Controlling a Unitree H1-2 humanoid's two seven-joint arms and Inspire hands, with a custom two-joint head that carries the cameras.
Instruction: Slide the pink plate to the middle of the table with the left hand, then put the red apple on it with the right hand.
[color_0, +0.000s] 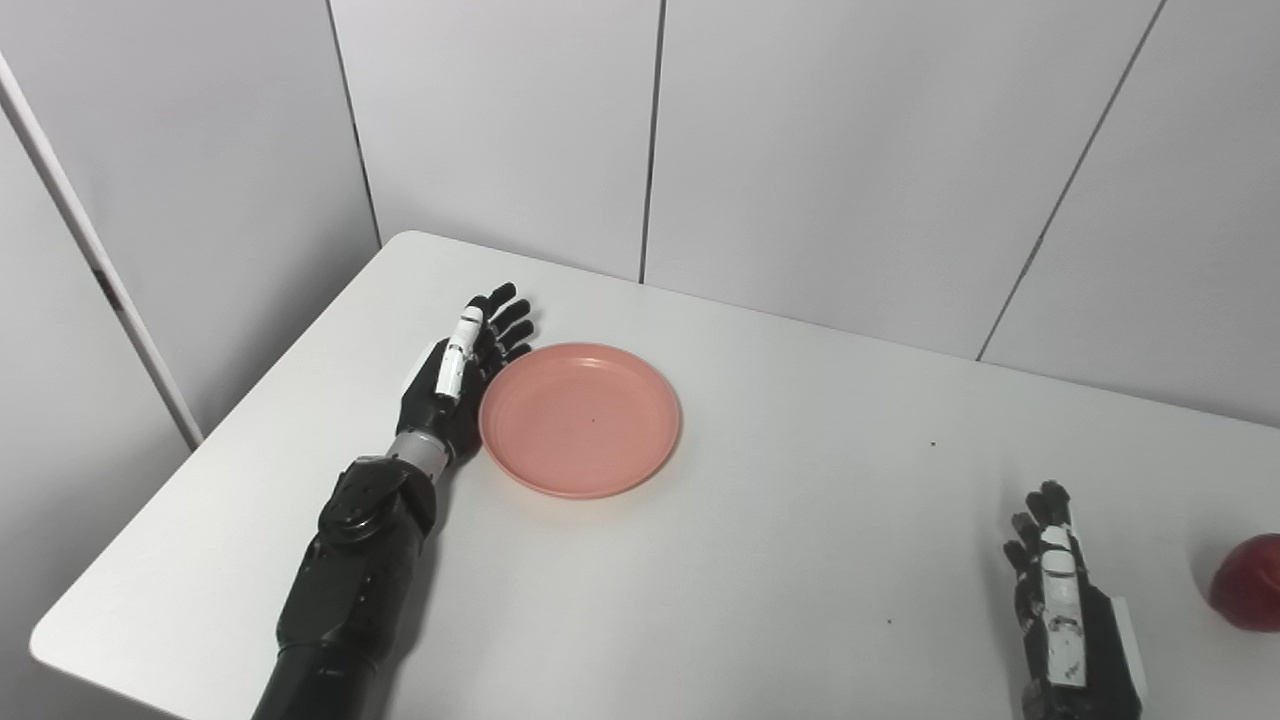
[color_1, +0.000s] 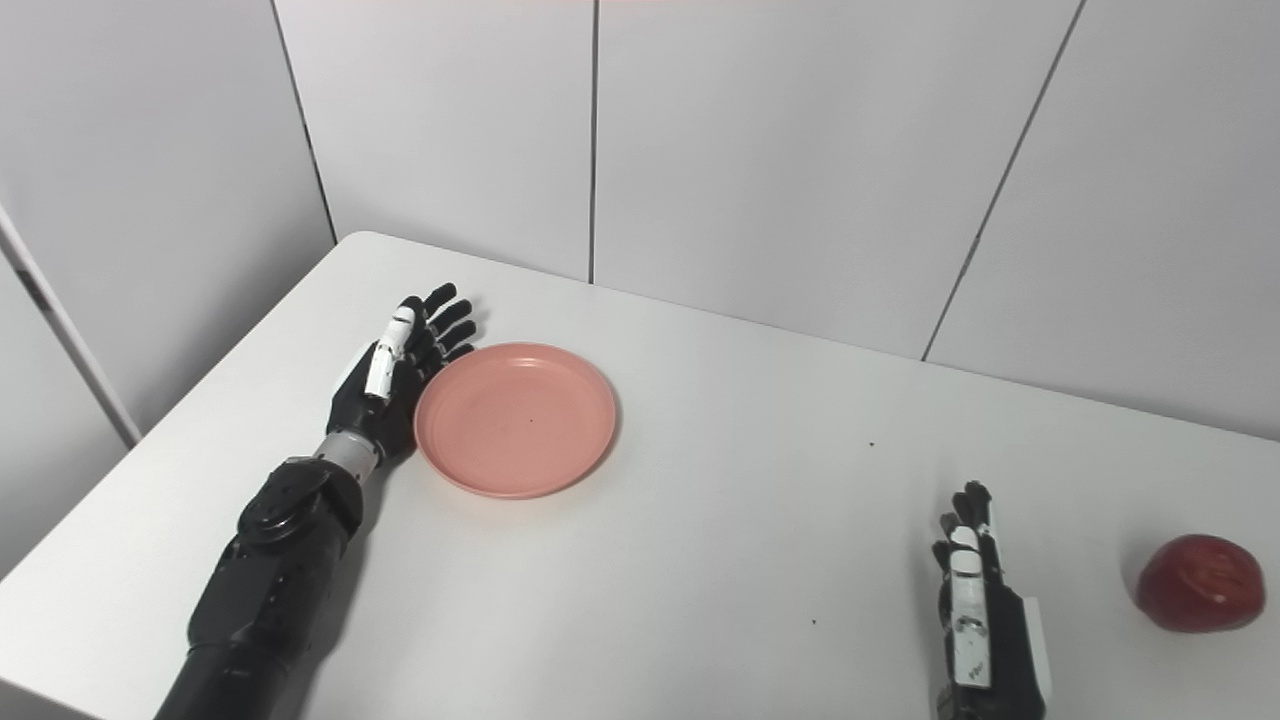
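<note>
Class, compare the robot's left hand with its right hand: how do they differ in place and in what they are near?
The left hand lies far out on the table, against the pink plate's left rim; the right hand sits near the front edge, touching nothing. The left hand's neighbour is the plate; the right hand's is the red apple, apart from it to its right. Both are open, fingers pointing away from the robot.
</note>
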